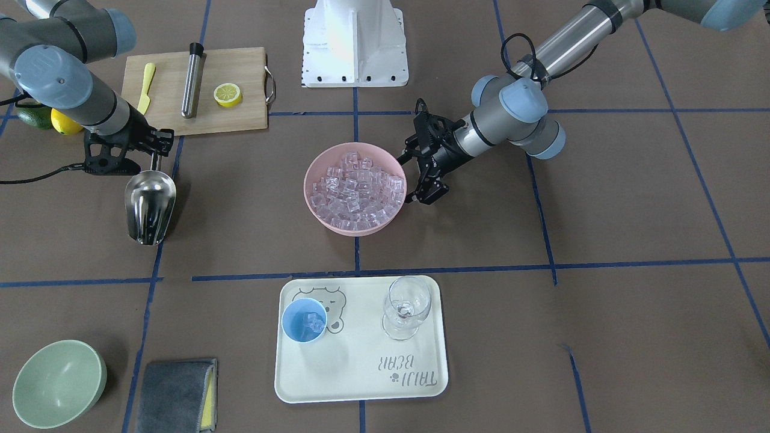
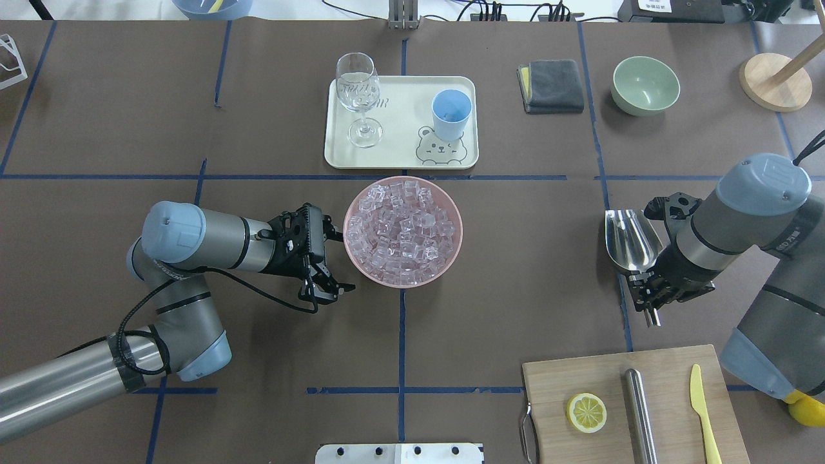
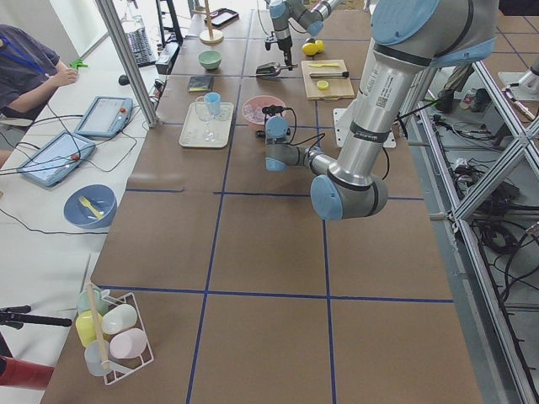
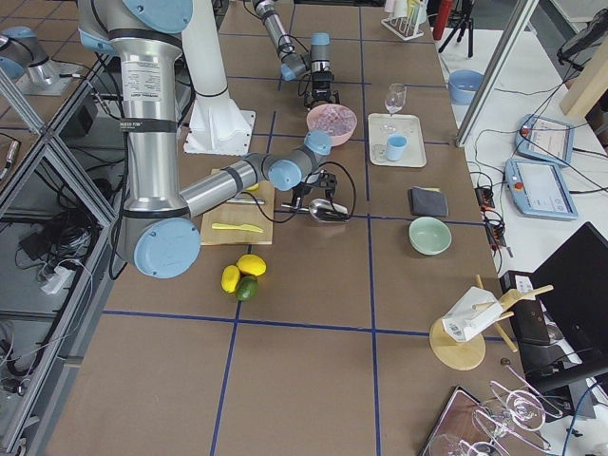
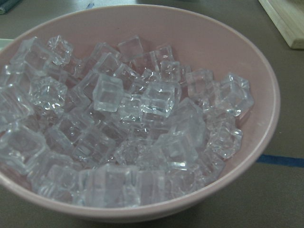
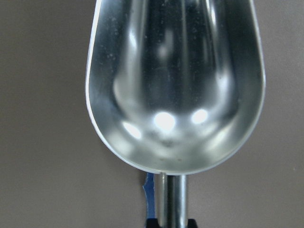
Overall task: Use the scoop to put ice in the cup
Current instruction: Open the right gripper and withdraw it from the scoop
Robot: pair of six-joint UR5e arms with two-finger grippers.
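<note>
A round pink plastic bowl (image 1: 352, 230) stands in the middle of the brown table, heaped with small clear cubes of ice (image 1: 356, 189).

The left gripper (image 2: 335, 259) is tilted downward just beside the pink bowl on the robot's left. Its black fingers (image 2: 327, 291) are spread wide and hold nothing. Whether a fingertip touches the bowl's wall cannot be told. Its wrist camera looks closely onto the cubes.

Well apart from the pink bowl on the robot's right, the right gripper (image 2: 646, 291) is clamped on the thin straight handle of the shiny stainless-steel scoop (image 2: 630, 240). The trough faces up and points away from the robot, and it shows bare polished metal in the wrist view. Whether it rests on the table cannot be told.

Beyond the pink bowl, away from the robot, lies a cream rectangular tray with a bear drawing (image 1: 361, 385). On it stands the small light-blue plastic cup (image 1: 292, 319), upright, with a few cubes of ice (image 1: 313, 325) inside. A clear stemmed wine glass (image 1: 408, 307) stands beside it on the same tray, toward the robot's left.

Farther to the right of the pink bowl, level with the tray, are a folded grey cloth (image 1: 174, 394) and a pale green bowl (image 1: 57, 385).

Nearer the robot than the pink bowl and to its right lies a wooden cutting board (image 1: 240, 117). It carries a lemon half (image 1: 228, 94), a steel cylinder with a black cap (image 1: 192, 81) and a yellow plastic knife (image 1: 145, 87).
</note>
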